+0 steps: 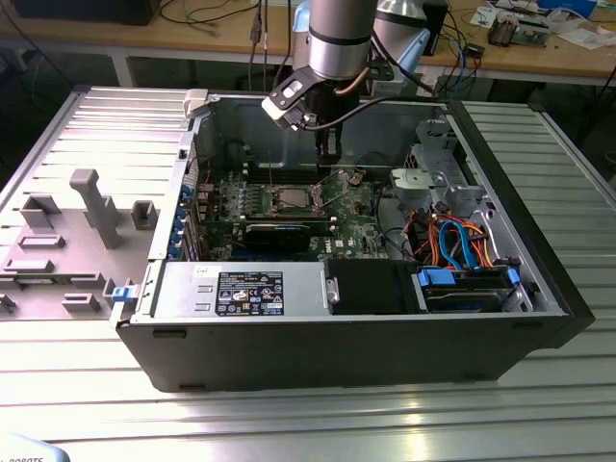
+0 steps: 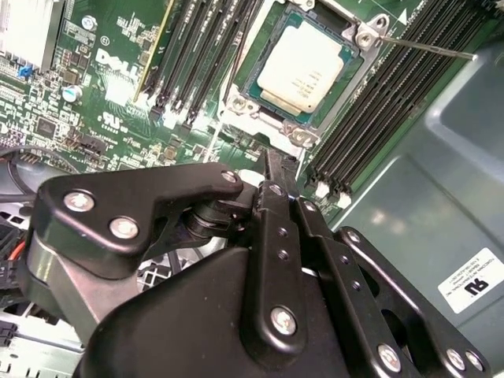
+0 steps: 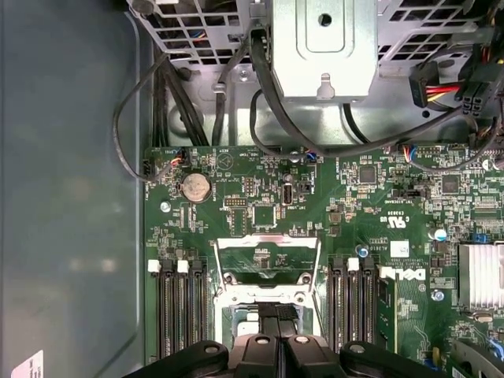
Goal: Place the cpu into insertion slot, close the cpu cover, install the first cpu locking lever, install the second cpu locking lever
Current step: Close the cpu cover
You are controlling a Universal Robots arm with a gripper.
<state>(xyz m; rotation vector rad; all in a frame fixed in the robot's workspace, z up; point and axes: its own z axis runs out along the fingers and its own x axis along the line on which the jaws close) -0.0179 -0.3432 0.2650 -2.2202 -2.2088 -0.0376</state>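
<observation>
Second wrist view: cpu [image 2: 301, 69] in insertion slot [image 2: 272, 118], beyond fingers [image 2: 277, 206].

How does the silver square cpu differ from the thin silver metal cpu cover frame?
The dull silver square cpu is a solid plate; the thin silver cpu cover is a frame with an open window. The cpu lies flat in the insertion slot; the cpu cover stands open, off the cpu. Both are silver metal.

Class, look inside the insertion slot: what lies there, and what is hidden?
The cpu lies inside the insertion slot, its silver top showing. The slot's floor beneath the chip is covered and cannot be seen.
</observation>
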